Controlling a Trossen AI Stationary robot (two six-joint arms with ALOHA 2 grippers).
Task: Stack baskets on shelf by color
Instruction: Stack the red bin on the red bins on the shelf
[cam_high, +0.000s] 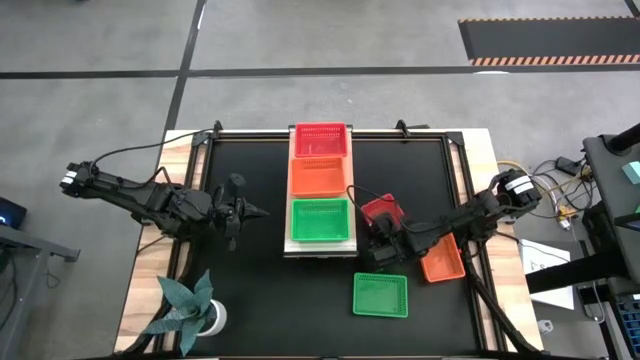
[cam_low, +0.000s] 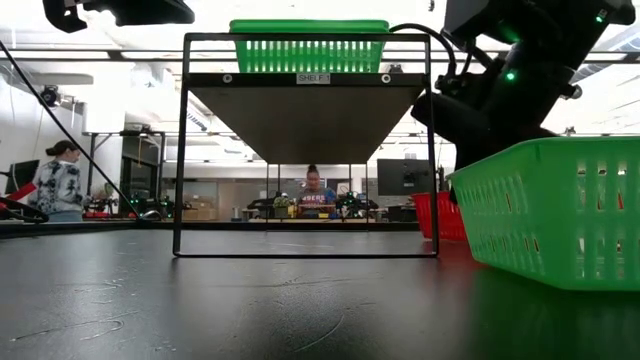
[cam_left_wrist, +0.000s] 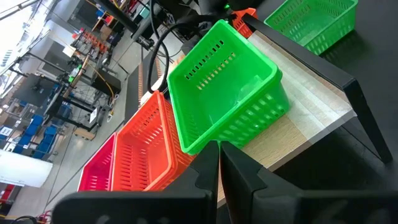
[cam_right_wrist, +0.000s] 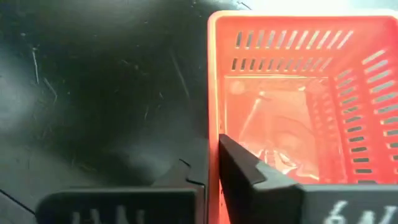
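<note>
The light-wood shelf (cam_high: 320, 246) is a raised board on a black frame. It carries a crimson-pink basket (cam_high: 320, 139), an orange-red basket (cam_high: 320, 177) and a green basket (cam_high: 320, 221) in a row. My right gripper (cam_high: 380, 236) stands just right of the shelf, shut on another crimson-pink basket (cam_high: 383, 211). A second orange-red basket (cam_high: 443, 260) and a second green basket (cam_high: 381, 295) lie on the black table. My left gripper (cam_high: 258, 212) hovers left of the shelf, shut and holding nothing. In its wrist view (cam_left_wrist: 219, 154) it points at the shelf's green basket (cam_left_wrist: 224, 93). My right gripper (cam_right_wrist: 205, 152) has the crimson-pink basket by the rim of one side wall (cam_right_wrist: 213, 134). One finger (cam_right_wrist: 249, 171) is inside the basket and the other is outside, with the wall pinched between them. The fingers come from above, pointing down. The basket is still on the table.
A potted plant (cam_high: 190, 305) stands at the table's near left corner. The green basket on the table fills the right of the low view (cam_low: 560, 210), close to the near edge. People are in the room beyond the table. The shelf frame's legs (cam_low: 178, 150) stand mid-table.
</note>
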